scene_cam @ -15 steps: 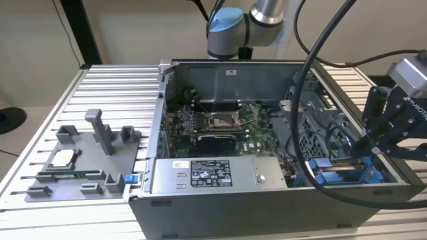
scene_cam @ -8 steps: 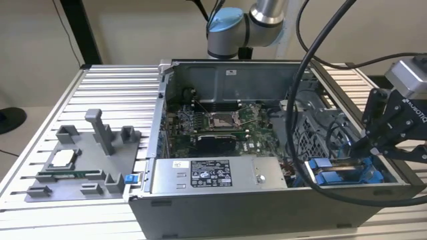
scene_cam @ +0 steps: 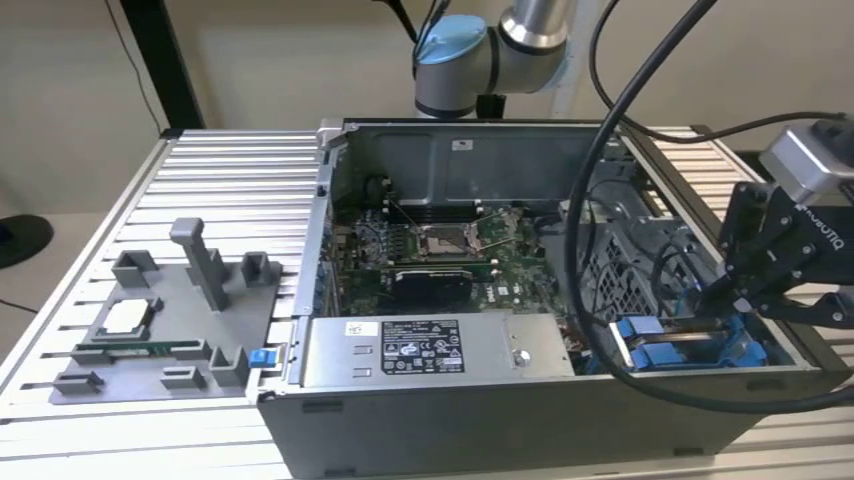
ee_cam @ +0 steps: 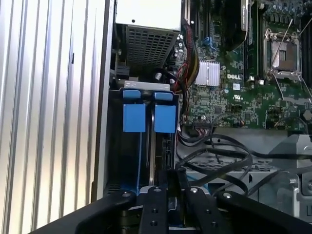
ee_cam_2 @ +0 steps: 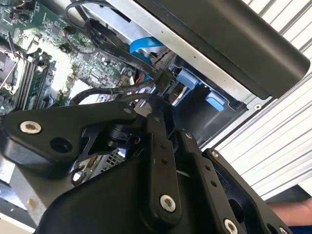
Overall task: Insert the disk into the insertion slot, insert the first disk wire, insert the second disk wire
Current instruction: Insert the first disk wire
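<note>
The disk stands edge-on in the drive bay at the case's front corner on the exterior view's right; its bright blue frame (scene_cam: 663,345) (ee_cam: 165,118) (ee_cam_2: 187,80) shows, and its body is mostly hidden. A second blue tab (ee_cam: 134,117) sits beside it. My gripper (scene_cam: 731,295) (ee_cam_2: 158,95) (ee_cam: 173,178) hangs just over the bay's outer end, fingers drawn close together on the end of a black disk wire (ee_cam_2: 112,90). More black wires (ee_cam: 219,158) loop beside the bay.
The open computer case (scene_cam: 467,420) lies on a slatted metal table (scene_cam: 227,190). A grey labelled power-supply box (scene_cam: 414,350) fills its front, with the motherboard (scene_cam: 441,250) behind. A grey parts fixture (scene_cam: 174,320) sits at the exterior view's left. A thick black cable (scene_cam: 601,200) arcs over the case.
</note>
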`<move>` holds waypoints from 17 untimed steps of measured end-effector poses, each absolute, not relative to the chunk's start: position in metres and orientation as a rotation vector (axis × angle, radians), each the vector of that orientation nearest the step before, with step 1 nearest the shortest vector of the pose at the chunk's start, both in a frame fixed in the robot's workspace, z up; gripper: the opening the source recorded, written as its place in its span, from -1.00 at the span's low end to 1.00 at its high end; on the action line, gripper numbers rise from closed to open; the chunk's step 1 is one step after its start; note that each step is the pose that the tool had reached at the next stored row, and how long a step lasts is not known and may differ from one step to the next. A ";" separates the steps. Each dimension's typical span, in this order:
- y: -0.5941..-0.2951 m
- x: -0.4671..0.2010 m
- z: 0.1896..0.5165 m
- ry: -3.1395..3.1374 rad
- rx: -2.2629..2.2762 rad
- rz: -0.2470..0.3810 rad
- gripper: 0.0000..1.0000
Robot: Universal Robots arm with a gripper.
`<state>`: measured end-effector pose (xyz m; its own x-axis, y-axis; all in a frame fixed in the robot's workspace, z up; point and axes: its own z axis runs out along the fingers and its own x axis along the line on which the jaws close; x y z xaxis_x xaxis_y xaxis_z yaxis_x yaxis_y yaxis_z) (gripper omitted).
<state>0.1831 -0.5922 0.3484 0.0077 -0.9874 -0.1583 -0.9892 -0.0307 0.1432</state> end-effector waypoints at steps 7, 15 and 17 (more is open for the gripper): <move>-0.587 0.183 0.343 2.171 -2.218 0.303 -1.00; -0.589 0.182 0.343 2.173 -2.219 0.300 -1.00; -0.589 0.181 0.343 2.173 -2.219 0.300 -1.00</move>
